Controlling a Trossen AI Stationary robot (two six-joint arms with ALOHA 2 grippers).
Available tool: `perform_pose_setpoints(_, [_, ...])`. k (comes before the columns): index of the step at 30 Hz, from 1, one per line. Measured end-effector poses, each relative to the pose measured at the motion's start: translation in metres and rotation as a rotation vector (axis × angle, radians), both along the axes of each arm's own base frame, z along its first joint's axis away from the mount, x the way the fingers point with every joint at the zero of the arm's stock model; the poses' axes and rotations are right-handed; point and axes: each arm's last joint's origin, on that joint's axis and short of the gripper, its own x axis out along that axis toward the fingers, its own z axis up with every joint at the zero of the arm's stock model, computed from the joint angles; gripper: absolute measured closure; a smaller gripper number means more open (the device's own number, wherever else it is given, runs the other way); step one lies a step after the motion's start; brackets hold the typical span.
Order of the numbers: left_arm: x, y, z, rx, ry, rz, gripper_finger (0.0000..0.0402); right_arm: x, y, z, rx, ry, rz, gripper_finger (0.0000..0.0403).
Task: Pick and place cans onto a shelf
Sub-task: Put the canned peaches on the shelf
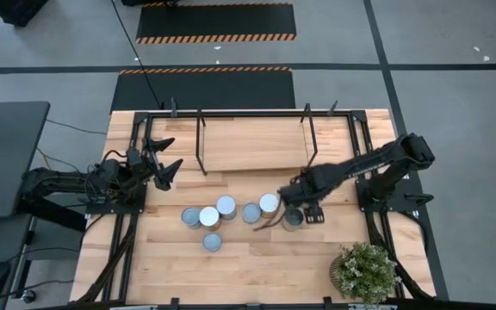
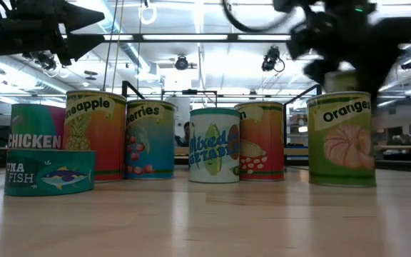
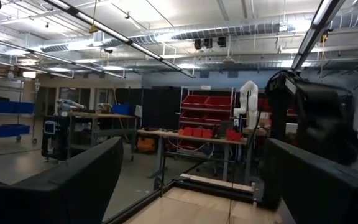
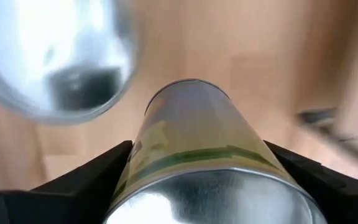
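We see the right gripper (image 1: 293,213) low over the table (image 1: 257,267), at about four o'clock from the board's centre, its fingers (image 4: 86,177) clamped on the sides of the Oranges can (image 2: 340,138). That can stands upright on the wood, just at three o'clock of a silver-lidded can (image 1: 269,203). Five more cans (image 1: 213,226) cluster toward nine o'clock of it, all upright. The shelf (image 1: 252,142) sits at twelve o'clock, well apart from the cans. The left gripper (image 1: 164,158) hangs at ten o'clock, fingers apart, holding nothing.
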Motion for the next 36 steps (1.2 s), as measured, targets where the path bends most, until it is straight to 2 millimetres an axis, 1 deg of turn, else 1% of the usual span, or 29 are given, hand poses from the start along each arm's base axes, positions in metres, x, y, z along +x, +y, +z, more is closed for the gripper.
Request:
perform_pose_setpoints(4, [0.001, 0.000, -0.003, -0.003, 0.028, -0.001, 0.0008, 0.015, -0.028, 0.022, -0.032, -0.085, 0.015, 0.0073])
perform_pose_setpoints(8, [0.002, 0.000, -0.005, -0.018, 0.045, -0.007, 0.0008, 0.024, -0.061, 0.030, -0.048, -0.139, 0.012, 0.0073])
perform_pose_setpoints(14, [0.003, 0.000, -0.008, -0.062, 0.064, -0.024, 0.0008, 0.036, -0.116, 0.026, -0.053, -0.100, 0.006, 0.0073])
perform_pose_setpoints(18, [0.004, 0.000, -0.009, -0.082, 0.067, -0.031, 0.0008, 0.046, -0.146, 0.025, -0.023, -0.092, 0.030, 0.0073])
perform_pose_setpoints(23, [0.004, 0.000, -0.009, -0.096, 0.060, -0.036, 0.0008, 0.053, -0.184, 0.017, 0.003, -0.073, 0.036, 0.0073])
perform_pose_setpoints(27, [0.004, 0.000, -0.009, -0.103, 0.056, -0.038, 0.0008, 0.055, -0.215, 0.012, 0.007, -0.065, 0.017, 0.0073])
perform_pose_setpoints(30, [0.004, 0.000, -0.009, -0.107, 0.054, -0.040, 0.0008, 0.053, -0.235, 0.012, 0.008, -0.059, 0.004, 0.0073])
perform_pose_setpoints(33, [0.004, 0.000, -0.009, -0.108, 0.052, -0.040, 0.0008, 0.047, -0.251, 0.014, 0.008, -0.075, -0.010, 0.0073])
perform_pose_setpoints(36, [0.004, 0.000, -0.009, -0.107, 0.053, -0.040, 0.0008, 0.039, -0.263, 0.015, 0.027, -0.094, -0.030, 0.0073])
